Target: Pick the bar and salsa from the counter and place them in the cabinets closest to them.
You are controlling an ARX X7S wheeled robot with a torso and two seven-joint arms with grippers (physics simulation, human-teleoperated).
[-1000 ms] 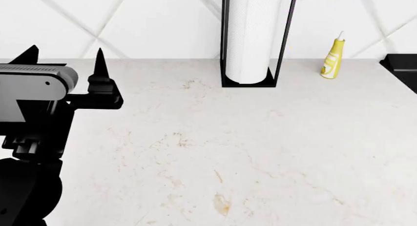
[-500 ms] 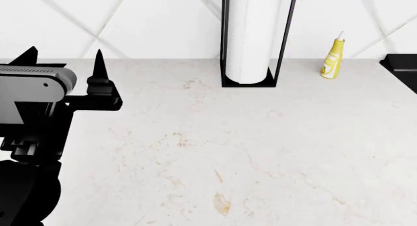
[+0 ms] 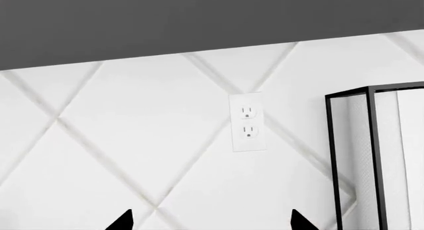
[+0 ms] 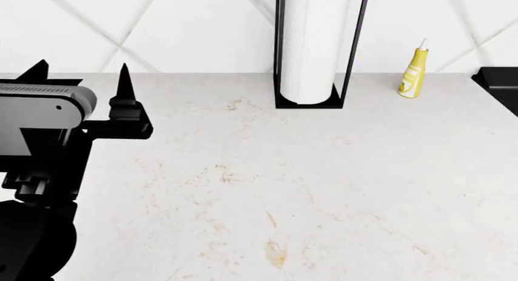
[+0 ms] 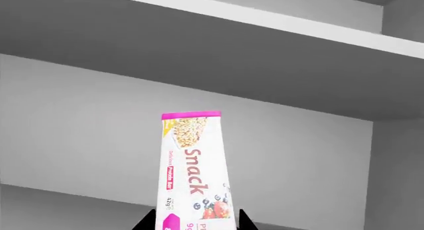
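Observation:
The bar (image 5: 192, 165) stands upright between the fingers of my right gripper (image 5: 195, 224), its "Snack" print facing the camera, with grey cabinet shelves behind it. The right gripper is shut on it and does not show in the head view. My left gripper (image 4: 79, 71) is open and empty, held above the left side of the white marble-look counter (image 4: 324, 172). In the left wrist view the left gripper (image 3: 210, 222) shows only its two spread tips, facing the tiled wall. The salsa is out of view.
A paper towel roll in a black frame (image 4: 312, 47) stands at the back of the counter. A pale yellow squeeze bottle (image 4: 413, 74) is to its right. The black stovetop (image 4: 498, 84) is at the right edge. A wall outlet (image 3: 247, 121) sits under a dark cabinet underside (image 3: 198, 21).

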